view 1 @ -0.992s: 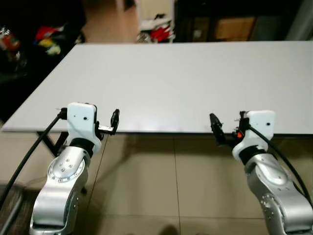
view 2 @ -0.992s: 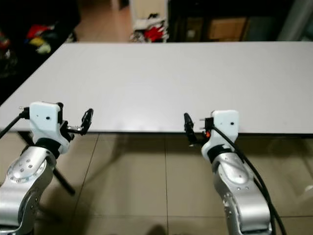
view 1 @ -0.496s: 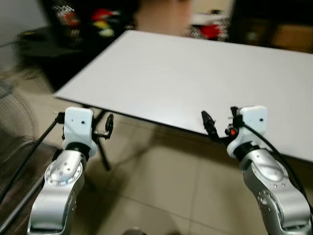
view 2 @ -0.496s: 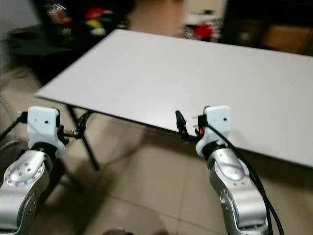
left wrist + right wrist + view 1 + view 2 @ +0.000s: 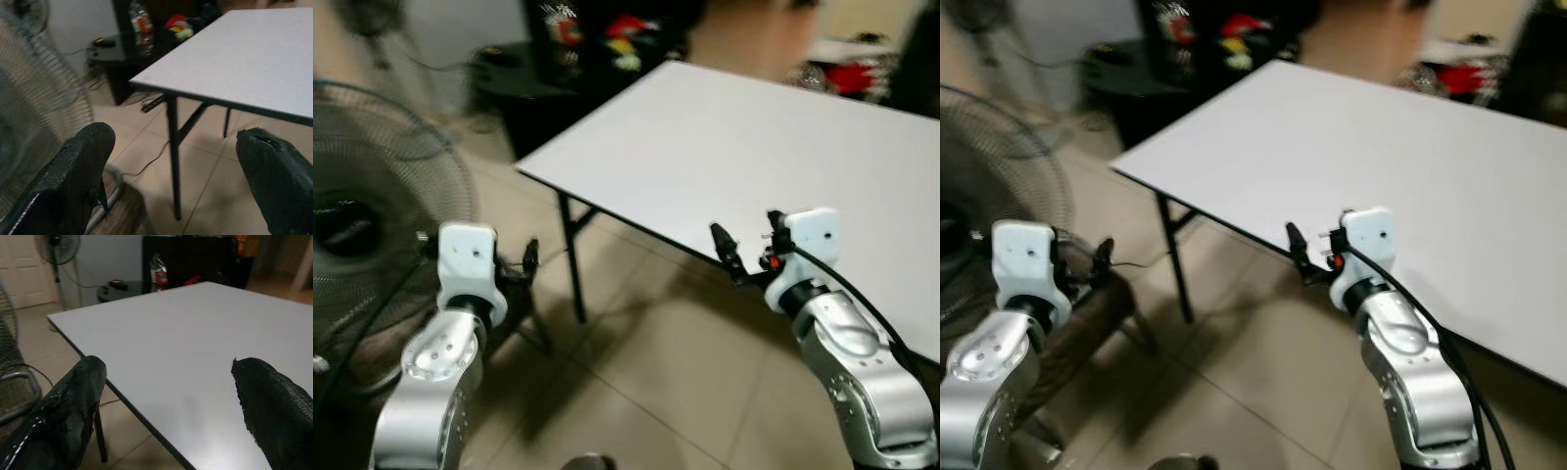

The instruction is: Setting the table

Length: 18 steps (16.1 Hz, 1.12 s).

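Search step judged underway: white folding table (image 5: 734, 137) bare, left gripper (image 5: 171, 171) & right gripper (image 5: 166, 406) spread, nothing held; tableware must be located next.

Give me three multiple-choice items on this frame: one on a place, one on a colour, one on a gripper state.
1. Where is the standing fan?
A. on the robot's left
B. on the table
C. on the robot's right

2. What colour is the table top?
A. black
B. white
C. green

3. How is the right gripper?
A. shut on a plate
B. shut on nothing
C. open, holding nothing

Key: 1 A, its grille sits beside the left gripper; 2 B, the top is plain white; 3 C, its fingers stand wide apart, nothing between.
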Tool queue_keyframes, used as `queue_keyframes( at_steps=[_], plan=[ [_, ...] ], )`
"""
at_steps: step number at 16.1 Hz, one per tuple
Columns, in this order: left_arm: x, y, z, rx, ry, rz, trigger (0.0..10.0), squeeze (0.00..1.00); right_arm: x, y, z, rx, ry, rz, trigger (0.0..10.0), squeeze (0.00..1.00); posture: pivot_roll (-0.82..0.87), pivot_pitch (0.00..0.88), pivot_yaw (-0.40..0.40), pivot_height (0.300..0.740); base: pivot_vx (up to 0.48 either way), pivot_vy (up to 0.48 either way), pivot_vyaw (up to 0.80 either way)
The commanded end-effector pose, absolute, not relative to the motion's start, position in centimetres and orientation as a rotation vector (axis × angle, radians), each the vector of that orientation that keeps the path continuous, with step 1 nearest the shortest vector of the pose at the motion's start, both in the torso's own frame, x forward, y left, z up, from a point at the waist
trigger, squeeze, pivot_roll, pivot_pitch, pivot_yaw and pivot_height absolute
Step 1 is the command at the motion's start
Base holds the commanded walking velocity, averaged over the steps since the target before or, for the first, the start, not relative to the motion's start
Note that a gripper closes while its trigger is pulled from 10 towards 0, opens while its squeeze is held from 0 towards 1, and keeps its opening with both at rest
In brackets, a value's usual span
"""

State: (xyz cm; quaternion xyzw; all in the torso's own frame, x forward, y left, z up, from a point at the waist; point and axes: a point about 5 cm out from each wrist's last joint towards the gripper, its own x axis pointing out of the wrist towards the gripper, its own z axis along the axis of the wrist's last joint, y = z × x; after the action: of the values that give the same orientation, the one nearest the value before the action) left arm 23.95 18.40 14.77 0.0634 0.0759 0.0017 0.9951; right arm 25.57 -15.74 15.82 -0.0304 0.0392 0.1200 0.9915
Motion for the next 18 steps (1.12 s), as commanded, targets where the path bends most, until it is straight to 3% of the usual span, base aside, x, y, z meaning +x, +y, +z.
queue_keyframes(
  at_steps=[1,7,18],
  plan=[
    [23.8,19.1,15.2,0.142,0.142,0.036,10.0,0.0,25.7,-15.4,16.2,-0.057,0.051,0.255,10.0,1.0,-0.04,0.0,0.025,0.74,0.0,0.0,0.8],
    [24.1,19.4,16.1,0.188,0.089,0.044,10.0,0.0,25.5,-15.9,16.3,-0.122,0.017,0.214,10.0,1.0,-0.04,0.0,0.043,0.74,0.0,0.0,0.8],
    [24.3,18.9,16.7,0.232,0.057,-0.005,10.0,0.0,24.8,-14.7,14.9,0.037,0.071,0.276,10.0,1.0,-0.03,0.0,0.068,0.74,0.0,0.0,0.8]
  ],
)
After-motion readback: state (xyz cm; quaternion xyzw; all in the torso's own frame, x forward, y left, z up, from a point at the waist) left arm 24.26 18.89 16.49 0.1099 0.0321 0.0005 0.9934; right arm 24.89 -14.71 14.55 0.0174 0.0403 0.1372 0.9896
